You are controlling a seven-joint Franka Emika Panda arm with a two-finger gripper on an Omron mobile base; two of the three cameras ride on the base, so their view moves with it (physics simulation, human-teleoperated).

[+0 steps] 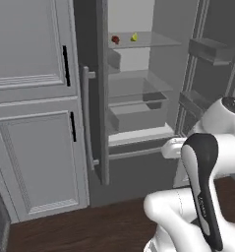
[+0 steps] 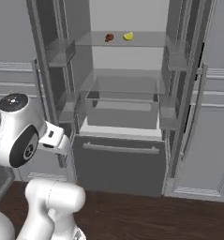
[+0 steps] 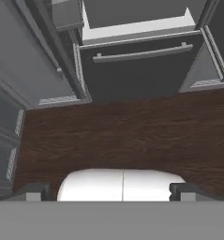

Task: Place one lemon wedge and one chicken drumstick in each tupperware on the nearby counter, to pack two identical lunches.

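The fridge stood open with both doors swung wide, giving the arm a clear way in. On its upper glass shelf lay a drumstick and, just beside it, a lemon wedge, both around the middle, probably so they had to be reached for. The end effector pointed down at the wooden floor before the freezer drawer, fingers spread wide and holding nothing, likely readied for a first pick. The food was untouched, so packing had not begun.
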